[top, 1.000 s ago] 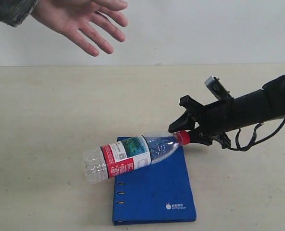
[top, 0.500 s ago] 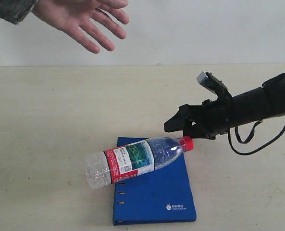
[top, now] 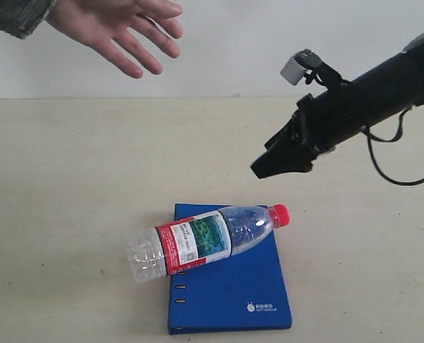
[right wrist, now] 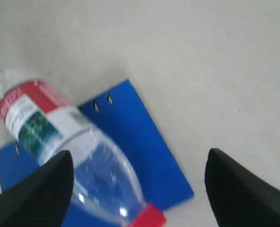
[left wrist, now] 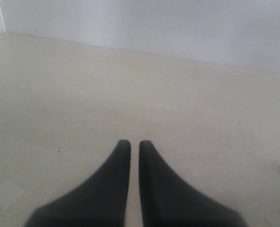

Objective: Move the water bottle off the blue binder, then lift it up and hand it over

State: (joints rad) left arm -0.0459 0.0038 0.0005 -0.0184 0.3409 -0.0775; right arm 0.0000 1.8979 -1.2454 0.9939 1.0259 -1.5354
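Observation:
The water bottle point(top: 201, 241) lies on its side across the far part of the blue binder point(top: 229, 282), red cap point(top: 279, 214) pointing right and its base hanging off the binder's left edge. My right gripper point(top: 272, 163) hovers open above and beyond the cap, apart from the bottle. In the right wrist view the bottle point(right wrist: 78, 146) and binder point(right wrist: 144, 142) lie below the wide-open right gripper point(right wrist: 140, 170). My left gripper point(left wrist: 131, 144) is shut over bare table and holds nothing; it is out of the exterior view.
A person's open hand point(top: 119, 28) is held out, palm toward the camera, over the far left of the beige table point(top: 68, 179). A white wall point(top: 269, 43) stands behind the table. A black cable point(top: 401, 153) loops under the right arm.
My right gripper has let go of the bottle's cap end, lifted and drawn back up and to the right. The bottle has settled a little lower on the binder. The hand barely moved.

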